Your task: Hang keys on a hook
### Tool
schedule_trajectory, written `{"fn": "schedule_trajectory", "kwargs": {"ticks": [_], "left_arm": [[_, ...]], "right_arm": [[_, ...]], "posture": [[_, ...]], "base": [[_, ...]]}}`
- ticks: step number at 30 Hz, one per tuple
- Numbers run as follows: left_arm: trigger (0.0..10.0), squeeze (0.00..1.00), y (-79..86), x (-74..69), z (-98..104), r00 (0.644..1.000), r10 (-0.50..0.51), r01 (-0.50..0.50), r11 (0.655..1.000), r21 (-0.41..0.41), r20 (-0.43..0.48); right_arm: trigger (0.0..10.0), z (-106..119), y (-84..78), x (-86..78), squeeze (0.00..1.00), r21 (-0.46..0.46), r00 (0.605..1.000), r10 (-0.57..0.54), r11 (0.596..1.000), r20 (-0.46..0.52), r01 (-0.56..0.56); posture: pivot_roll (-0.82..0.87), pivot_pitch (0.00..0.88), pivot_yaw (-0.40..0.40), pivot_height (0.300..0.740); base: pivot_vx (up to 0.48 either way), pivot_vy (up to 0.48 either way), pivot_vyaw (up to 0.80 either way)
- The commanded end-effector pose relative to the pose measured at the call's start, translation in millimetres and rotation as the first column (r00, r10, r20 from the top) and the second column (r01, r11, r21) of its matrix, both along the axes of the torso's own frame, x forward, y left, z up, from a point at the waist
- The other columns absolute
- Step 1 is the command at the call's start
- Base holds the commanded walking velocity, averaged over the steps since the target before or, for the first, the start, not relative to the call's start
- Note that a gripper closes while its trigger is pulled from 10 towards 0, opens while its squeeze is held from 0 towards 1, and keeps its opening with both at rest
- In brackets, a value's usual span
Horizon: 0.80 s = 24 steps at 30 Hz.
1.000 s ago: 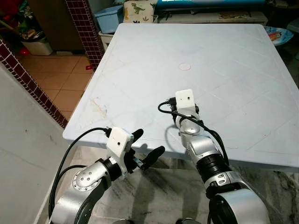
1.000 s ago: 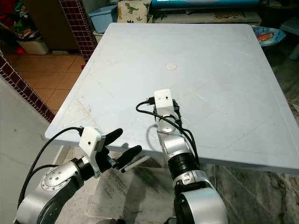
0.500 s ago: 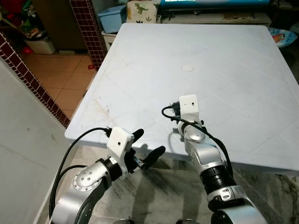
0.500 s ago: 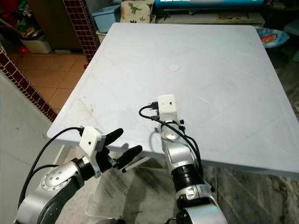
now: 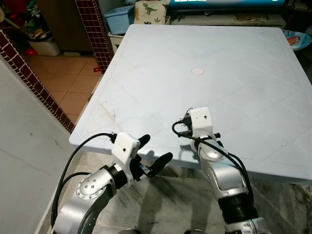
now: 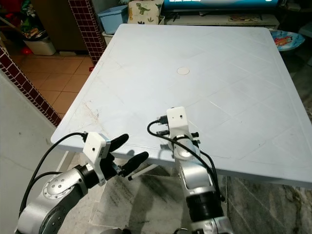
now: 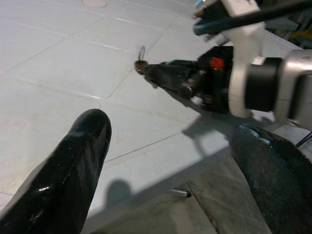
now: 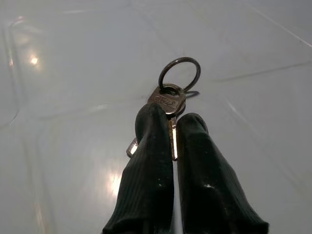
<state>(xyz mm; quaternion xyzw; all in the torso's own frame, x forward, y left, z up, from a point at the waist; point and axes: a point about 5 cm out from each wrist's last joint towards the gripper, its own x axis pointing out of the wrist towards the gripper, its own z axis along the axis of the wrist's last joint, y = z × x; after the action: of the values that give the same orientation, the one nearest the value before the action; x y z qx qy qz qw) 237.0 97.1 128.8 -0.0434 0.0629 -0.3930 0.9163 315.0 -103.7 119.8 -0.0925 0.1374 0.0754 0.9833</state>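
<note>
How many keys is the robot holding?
2, it seems: one key on the ring, pinched by the right gripper over the white table; a second hangs behind the fingers. More may be hidden.

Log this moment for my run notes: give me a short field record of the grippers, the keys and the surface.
right gripper: shut on the keys, over the near part of the table
keys: pinched between the fingers, ring sticking out past the fingertips
left gripper: open, holding nothing, at the near table edge
table: pale blue-white, with a round cap at its centre
hook: unseen
task state: keys in hand, not yet hung
</note>
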Motion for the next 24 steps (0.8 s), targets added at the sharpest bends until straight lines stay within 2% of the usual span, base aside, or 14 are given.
{"fn": "schedule_trajectory", "kwargs": {"ticks": [1, 5, 7, 9, 12, 15, 18, 21, 24], "left_arm": [[10.0, 0.00, 0.5, -0.5, -1, 1.000, -0.016, 0.016, 1.000, 0.012, -0.006], [10.0, 0.00, 0.6, 0.7, -1, 1.000, -0.016, 0.016, 1.000, 0.013, -0.005], [10.0, 0.00, 0.6, 0.9, -1, 1.000, -0.016, 0.016, 1.000, 0.013, -0.005], [10.0, 0.00, 0.0, 1.6, -1, 1.000, -0.016, 0.016, 1.000, 0.011, -0.005], [10.0, 0.00, -0.3, 2.1, -1, 1.000, -0.017, 0.017, 1.000, 0.011, -0.004], [10.0, 0.00, -0.6, 2.9, -1, 1.000, -0.017, 0.017, 1.000, 0.011, 0.000], [10.0, 0.00, -0.2, 3.6, -1, 1.000, -0.016, 0.016, 1.000, 0.011, 0.002], [10.0, 0.00, 1.6, 4.4, 0, 1.000, -0.010, 0.010, 1.000, 0.013, 0.007], [10.0, 0.00, 2.5, 4.5, 0, 1.000, -0.007, 0.007, 1.000, 0.015, 0.008]], "right_arm": [[0.0, -26, -4.3, -15.2, 0.00, -0.029, 0.989, 0.002, 1.000, -0.149, -0.007], [0.0, -23, -14.8, -32.3, 0.00, -0.045, 0.988, 0.006, 0.999, -0.155, -0.013], [0.0, -22, -16.0, -34.3, 0.00, -0.049, 0.988, 0.006, 0.999, -0.156, -0.014], [0.0, -17, -20.6, -40.3, 0.00, -0.098, 0.994, 0.028, 0.994, -0.110, -0.039], [0.0, -12, -22.0, -40.5, 0.00, -0.131, 0.998, 0.033, 0.991, -0.058, -0.040], [0.0, 3, -20.6, -37.4, 0.00, -0.208, 0.998, 0.051, 0.977, 0.048, -0.040], [0.0, 9, -19.4, -36.3, 0.00, -0.232, 0.995, 0.056, 0.972, 0.082, -0.035], [0.0, 24, -16.3, -32.3, 0.00, -0.269, 0.980, 0.065, 0.963, 0.188, -0.013], [0.0, 30, -14.3, -30.8, 0.00, -0.295, 0.969, 0.082, 0.955, 0.235, -0.010]], "posture": [[0.05, 0.132, 0.083, 0.740], [0.04, 0.131, 0.084, 0.740], [0.04, 0.131, 0.084, 0.740], [0.04, 0.130, 0.087, 0.740], [0.03, 0.130, 0.088, 0.740], [0.03, 0.128, 0.090, 0.740], [0.04, 0.126, 0.091, 0.740], [0.04, 0.125, 0.092, 0.740], [0.05, 0.126, 0.093, 0.740]], "base": [[0.000, 0.000, 0.00], [0.000, 0.000, 0.00], [0.000, 0.000, 0.00], [0.000, 0.000, 0.00], [0.000, 0.000, 0.00], [0.000, 0.000, 0.00], [0.000, 0.000, 0.00], [0.000, 0.000, 0.00], [0.000, 0.000, 0.00]]}}
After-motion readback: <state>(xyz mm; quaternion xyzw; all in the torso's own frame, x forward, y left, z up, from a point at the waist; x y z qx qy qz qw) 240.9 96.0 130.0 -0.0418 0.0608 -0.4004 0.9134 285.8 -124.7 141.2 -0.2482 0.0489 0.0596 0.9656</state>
